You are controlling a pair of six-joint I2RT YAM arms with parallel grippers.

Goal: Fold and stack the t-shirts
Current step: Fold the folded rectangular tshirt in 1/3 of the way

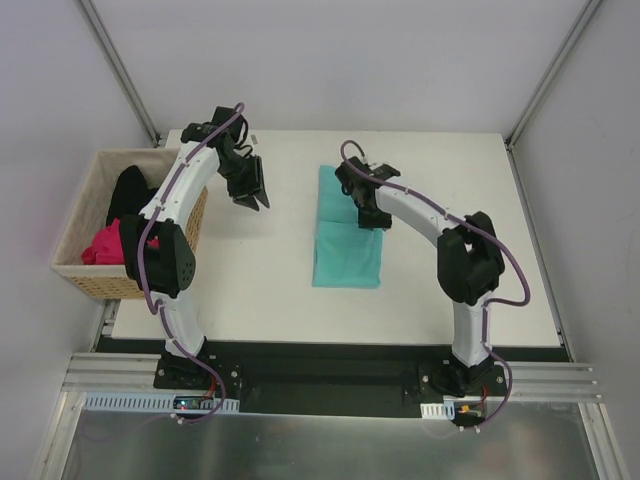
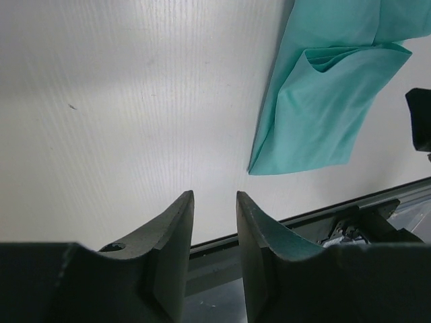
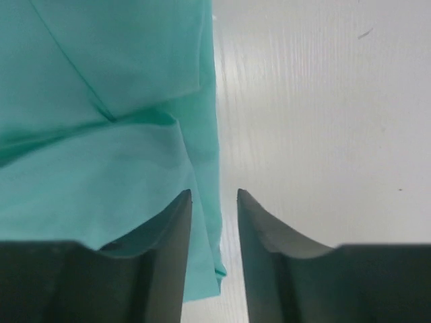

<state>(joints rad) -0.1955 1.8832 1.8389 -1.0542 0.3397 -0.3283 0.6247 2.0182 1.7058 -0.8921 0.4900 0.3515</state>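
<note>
A robotics lab cell: a white table (image 1: 270, 290) walled by white panels (image 1: 330, 60) on metal posts (image 1: 115, 60), the cabled left arm (image 1: 165, 250) and right arm (image 1: 465, 270) bolted to aluminium rails (image 1: 560, 375) at the near edge.

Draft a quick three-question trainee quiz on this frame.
1. True or false: the teal t-shirt lies inside the basket.
2. What is in the basket? A) the pink t-shirt and the black t-shirt B) a teal and a pink shirt C) nothing
3. Fill in: the ____ pincer is over the teal t-shirt's edge.
Key: 1 false, it lies on the table; 2 A; 3 the right pincer.
</note>
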